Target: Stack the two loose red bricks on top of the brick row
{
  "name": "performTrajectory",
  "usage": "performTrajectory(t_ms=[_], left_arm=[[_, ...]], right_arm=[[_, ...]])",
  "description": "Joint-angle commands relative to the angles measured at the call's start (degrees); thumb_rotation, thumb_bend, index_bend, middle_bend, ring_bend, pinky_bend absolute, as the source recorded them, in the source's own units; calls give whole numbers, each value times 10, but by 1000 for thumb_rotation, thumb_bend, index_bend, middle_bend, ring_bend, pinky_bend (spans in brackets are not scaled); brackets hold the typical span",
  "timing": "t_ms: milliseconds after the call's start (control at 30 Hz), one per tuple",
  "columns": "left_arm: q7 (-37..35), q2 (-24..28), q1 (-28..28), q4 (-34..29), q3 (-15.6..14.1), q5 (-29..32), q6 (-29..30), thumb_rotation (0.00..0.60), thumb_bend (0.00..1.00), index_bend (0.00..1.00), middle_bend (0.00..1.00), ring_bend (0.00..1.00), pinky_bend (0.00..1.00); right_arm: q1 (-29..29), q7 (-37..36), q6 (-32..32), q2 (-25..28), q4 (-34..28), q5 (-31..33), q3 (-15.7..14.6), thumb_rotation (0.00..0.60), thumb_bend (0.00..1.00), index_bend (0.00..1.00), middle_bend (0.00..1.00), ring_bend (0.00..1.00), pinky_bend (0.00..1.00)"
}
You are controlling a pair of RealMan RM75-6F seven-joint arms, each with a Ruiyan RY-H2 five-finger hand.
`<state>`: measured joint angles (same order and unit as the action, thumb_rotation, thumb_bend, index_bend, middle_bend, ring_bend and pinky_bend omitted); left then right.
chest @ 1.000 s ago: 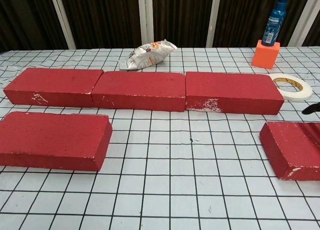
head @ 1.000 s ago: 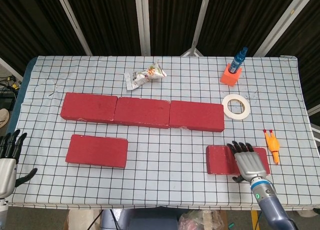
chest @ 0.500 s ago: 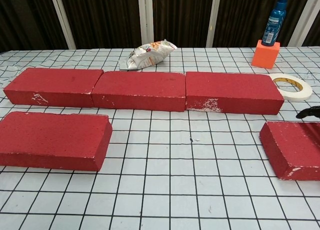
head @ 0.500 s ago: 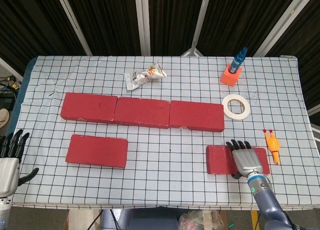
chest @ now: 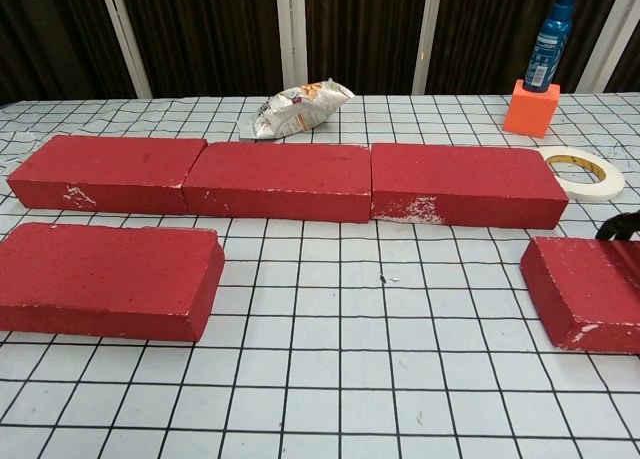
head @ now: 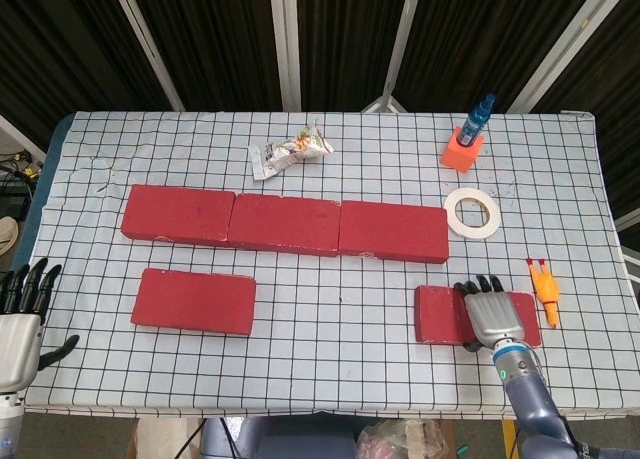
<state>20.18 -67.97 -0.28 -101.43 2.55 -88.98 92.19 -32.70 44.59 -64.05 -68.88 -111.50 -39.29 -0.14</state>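
Right hand (head: pixel 493 315): shifted slightly up the right brick (head: pixel 442 316), fingertips now at its far edge. Right brick: nudged a little, near corner swung away in chest view. Left hand (head: pixel 20 319): hardly moved.

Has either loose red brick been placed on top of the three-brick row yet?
No. In the head view both loose bricks, left and right, lie on the tablecloth in front of the brick row, which carries nothing.
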Motion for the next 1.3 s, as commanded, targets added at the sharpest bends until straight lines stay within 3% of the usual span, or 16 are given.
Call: performTrajectory(t_ms=[33,267,500,700,867,1133,1300], left_arm=[[-2,1,0,-1,-1,0,-1,600,0,71,0,0,0],[-7,4,0,-3,-1,1,-2,600,0,71,0,0,0],[-5,4,-3,-2,2,9,-7,600,0,71,0,0,0],[0,3,-5,-3,5,20,-12,600,0,71,0,0,0],[-1,3,-6,-1,11,31,-12,600,0,71,0,0,0],[4,0,-12,2,21,53,-20,600,0,72,0,0,0],[7,-2,-16,4,25,65,-26,600,0,72,0,0,0]], right_arm=[[-4,-1,2,1,0,2,-2,600,184,264,281,63,0],[-3,-33,-15,32,-30,-28,12,600,184,314,297,75,0],[-36,-25,-37,92,-92,-6,62,600,184,314,297,75,0],[-135,32,-8,109,-107,136,127,600,184,314,298,76,0],[-243,106,-20,71,-69,285,164,600,184,314,298,76,0],[-396,214,-51,-31,64,498,209,600,184,314,298,78,0],[-450,263,-48,-85,145,567,228,600,184,314,298,78,0]])
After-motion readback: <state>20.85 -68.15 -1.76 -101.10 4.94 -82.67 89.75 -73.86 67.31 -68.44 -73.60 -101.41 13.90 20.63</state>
